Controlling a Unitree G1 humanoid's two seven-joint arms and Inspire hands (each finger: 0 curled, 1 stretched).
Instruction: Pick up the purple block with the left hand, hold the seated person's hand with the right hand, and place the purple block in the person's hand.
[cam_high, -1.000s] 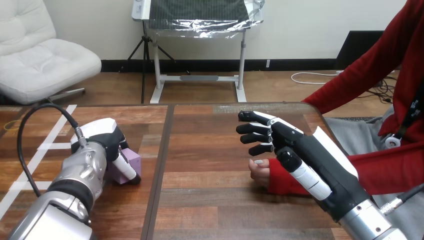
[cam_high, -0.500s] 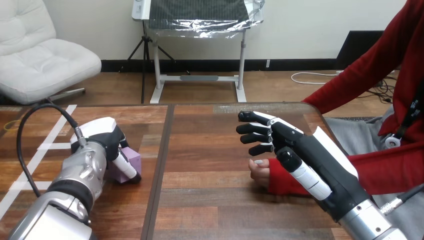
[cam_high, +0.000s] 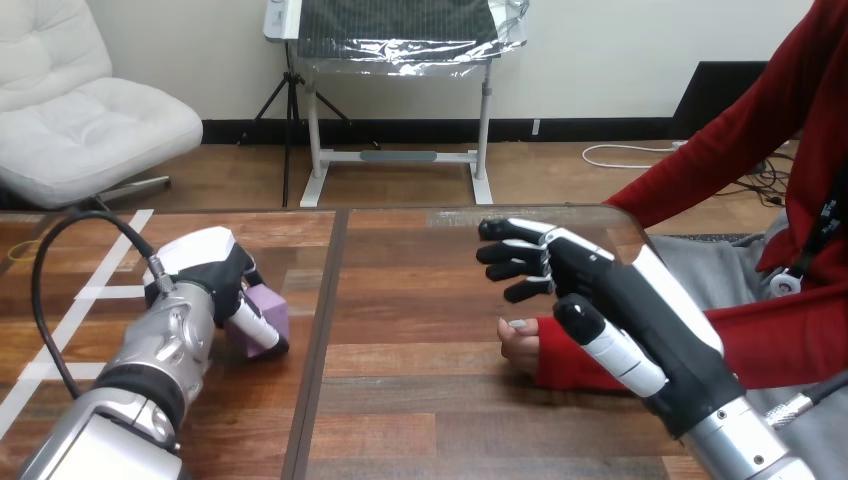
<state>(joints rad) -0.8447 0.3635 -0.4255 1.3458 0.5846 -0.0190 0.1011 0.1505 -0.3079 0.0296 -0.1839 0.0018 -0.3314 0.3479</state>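
Over the wooden table (cam_high: 420, 385), left hand (cam_high: 213, 275) clamping purple block (cam_high: 272, 307) has risen slightly; right hand (cam_high: 605, 290) stays spread.

Block (cam_high: 272, 305) left (person's hand (cam_high: 518, 343) right)

My left hand (cam_high: 212, 268) and right hand (cam_high: 610, 290), both black with glossy white shells on their backs and black-and-white jointed fingers (cam_high: 510, 252), cap rounded silver forearms (cam_high: 160, 352) ringed by dark bands.
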